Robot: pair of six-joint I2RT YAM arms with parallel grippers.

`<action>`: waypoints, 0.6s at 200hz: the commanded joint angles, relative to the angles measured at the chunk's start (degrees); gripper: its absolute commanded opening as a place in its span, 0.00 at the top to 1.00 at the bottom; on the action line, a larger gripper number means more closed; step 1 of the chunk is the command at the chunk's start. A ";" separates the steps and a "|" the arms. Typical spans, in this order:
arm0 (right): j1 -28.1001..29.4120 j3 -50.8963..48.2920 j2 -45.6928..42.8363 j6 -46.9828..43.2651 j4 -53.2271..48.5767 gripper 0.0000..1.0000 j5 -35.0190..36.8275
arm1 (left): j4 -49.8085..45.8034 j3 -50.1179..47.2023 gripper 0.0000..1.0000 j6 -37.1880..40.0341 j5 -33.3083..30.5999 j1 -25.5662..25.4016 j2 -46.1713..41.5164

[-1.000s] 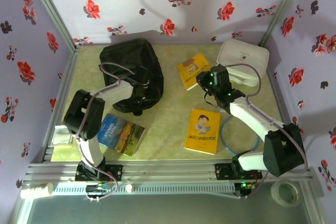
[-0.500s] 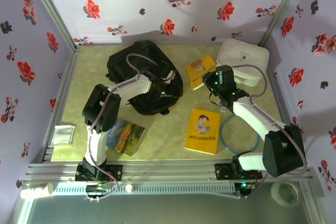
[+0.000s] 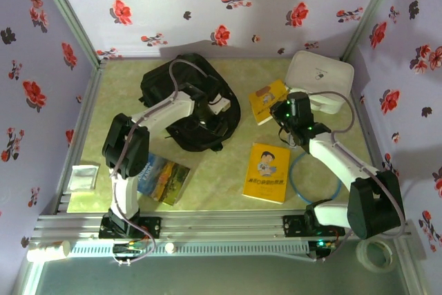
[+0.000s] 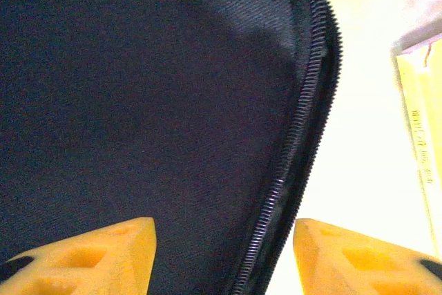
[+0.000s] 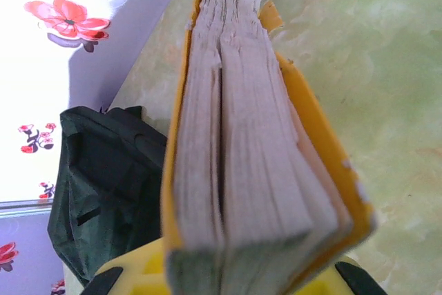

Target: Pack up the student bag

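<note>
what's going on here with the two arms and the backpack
Two robot arms are packing a black backpack. The left gripper hangs open over the bag's fabric, right by its zipper, gripping nothing. The right gripper is shut on a small yellow book, holding it to the right of the bag, close to the white case. A second yellow book and a colourful paperback lie on the table, not yet packed.

Soft, even overhead light leaves only faint shadows in the top view, while beyond the left gripper [image 4: 221,243] the table [image 4: 359,136] burns out to white glare, and the book [image 5: 242,136] blurs nearest the right gripper [image 5: 228,274].
</note>
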 commanded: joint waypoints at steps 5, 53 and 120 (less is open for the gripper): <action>-0.36 0.47 -2.27 -0.38 3.68 0.97 0.78 | -3.25 3.81 0.47 4.33 1.80 -0.72 3.53; -0.44 0.03 -2.87 -0.22 3.42 0.97 1.08 | -6.59 8.19 0.65 6.06 -1.03 -0.90 8.04; -0.42 0.03 -2.83 -0.02 3.39 0.97 0.89 | -9.45 11.40 0.54 8.05 2.18 -0.99 9.92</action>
